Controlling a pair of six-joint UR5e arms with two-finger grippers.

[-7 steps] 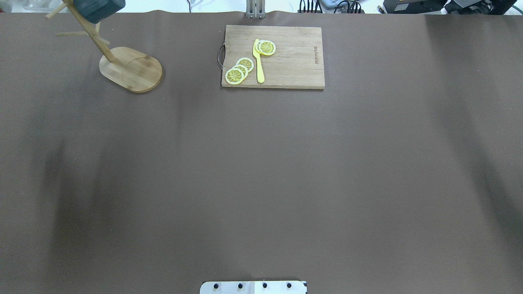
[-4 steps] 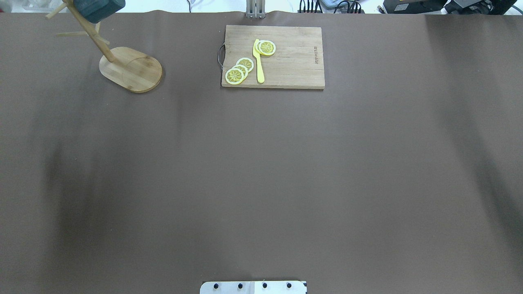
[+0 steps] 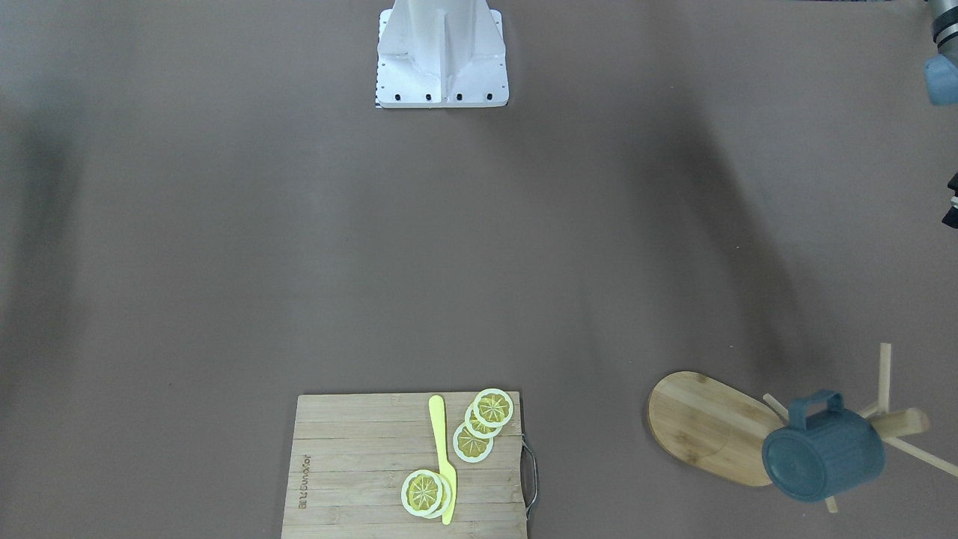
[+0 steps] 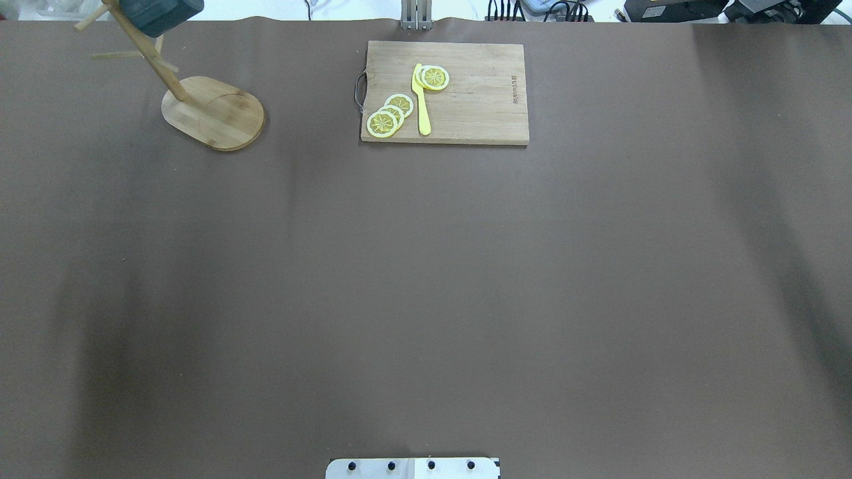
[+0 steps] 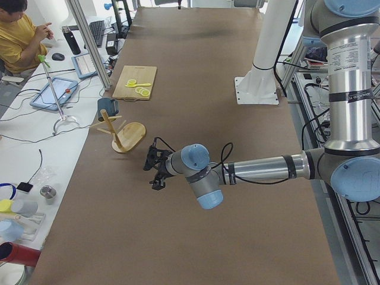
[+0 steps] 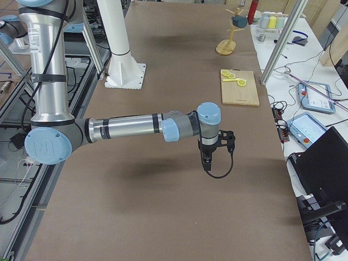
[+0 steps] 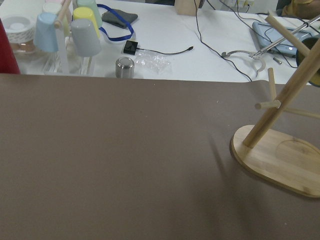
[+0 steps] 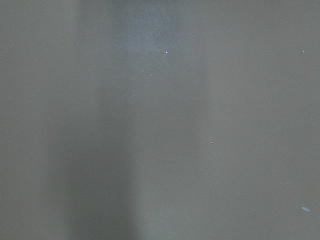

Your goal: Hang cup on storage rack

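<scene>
**A:** What do the arms look like?
**B:** The left silver tubular arm (image 5: 261, 168) and the right silver tubular arm (image 6: 130, 126) both have grey joint housings and pale blue round joint caps (image 5: 195, 157).
**A:** Any markings?
**B:** Black bands ring the tubes. A white printed label (image 5: 350, 56) wraps the left arm's upright tube, its text too small to read.
**A:** And the ends?
**B:** The left gripper (image 5: 153, 175) and right gripper (image 6: 206, 163) are black, and a thin black cable (image 6: 219, 177) loops below the right one. The white pedestal base (image 3: 441, 52) has dark screws along its foot.
</scene>
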